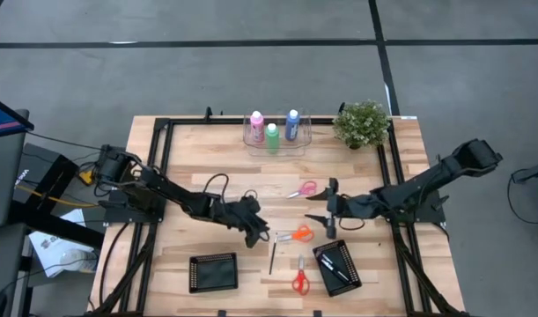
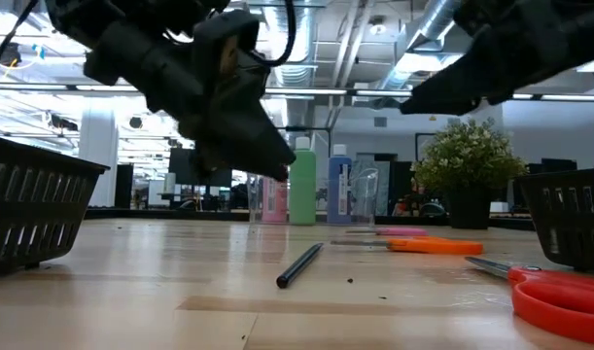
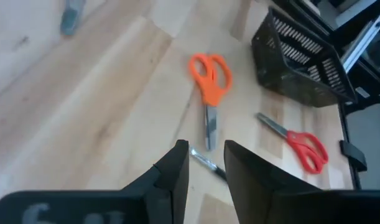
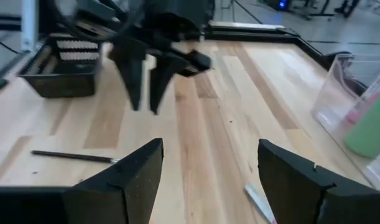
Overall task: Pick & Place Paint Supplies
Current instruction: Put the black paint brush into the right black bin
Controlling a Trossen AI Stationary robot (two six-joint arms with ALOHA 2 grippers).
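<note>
The left gripper is seen above the middle of the table, just beside a thin dark brush that lies flat on the wood. Its fingers are parted only a little, and nothing is held between them; in the low view they hang clear above the wood. The right gripper is placed near the middle right of the table, and its fingers are spread wide, with nothing between them.

Three paint bottles are kept upright in a clear holder at the far edge of the table: a pink bottle, a green bottle and a blue bottle, each with a white cap. Markers are laid inside a black basket at the near right. A second black basket is found at the near left.

Pink scissors, orange scissors and red scissors are scattered on the table between the two baskets and the grippers. A small potted plant is set at the far right corner.
</note>
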